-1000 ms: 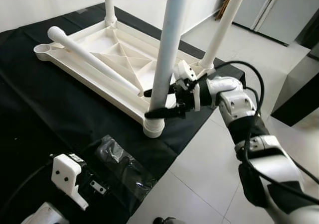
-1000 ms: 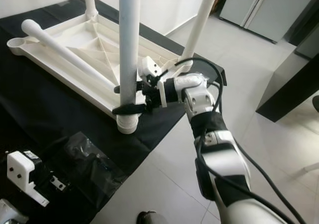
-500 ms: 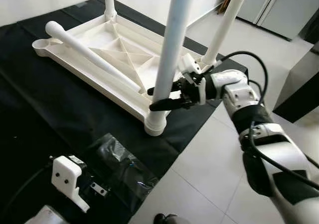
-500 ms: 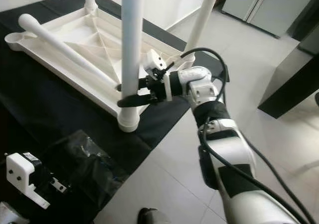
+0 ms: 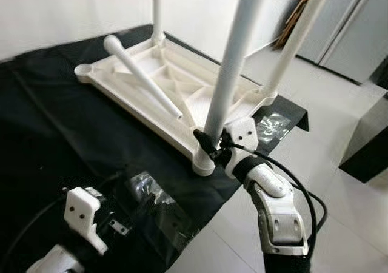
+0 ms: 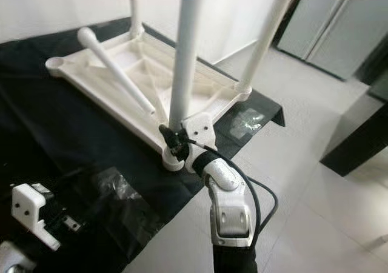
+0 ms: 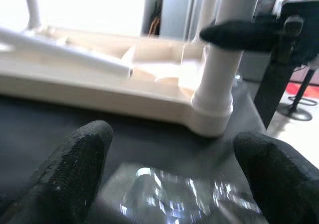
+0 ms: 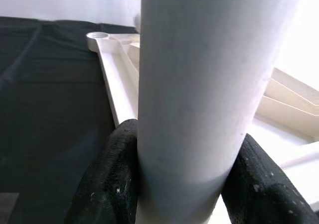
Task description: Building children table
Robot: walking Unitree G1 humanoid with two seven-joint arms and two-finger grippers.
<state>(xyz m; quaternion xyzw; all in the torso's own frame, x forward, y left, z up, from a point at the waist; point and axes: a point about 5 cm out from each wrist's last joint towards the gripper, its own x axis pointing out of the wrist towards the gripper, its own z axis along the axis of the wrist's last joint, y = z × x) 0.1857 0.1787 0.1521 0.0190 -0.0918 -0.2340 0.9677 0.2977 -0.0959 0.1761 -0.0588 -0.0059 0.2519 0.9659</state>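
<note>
Head views: we look forward and down from above; both share the upturned white plastic tabletop (image 5: 163,85) on the black cloth (image 5: 54,121).
Left wrist view: low, near the cloth, we face the upright white plastic leg (image 7: 222,59).
Right wrist view: pressed close against that leg, facing along the tabletop.

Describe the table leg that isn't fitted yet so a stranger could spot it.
On the black cloth lies an upturned white plastic tabletop with three legs standing upright in corner sockets. The loose white leg alone lies flat, slanting across the tabletop's ribbed underside.
</note>
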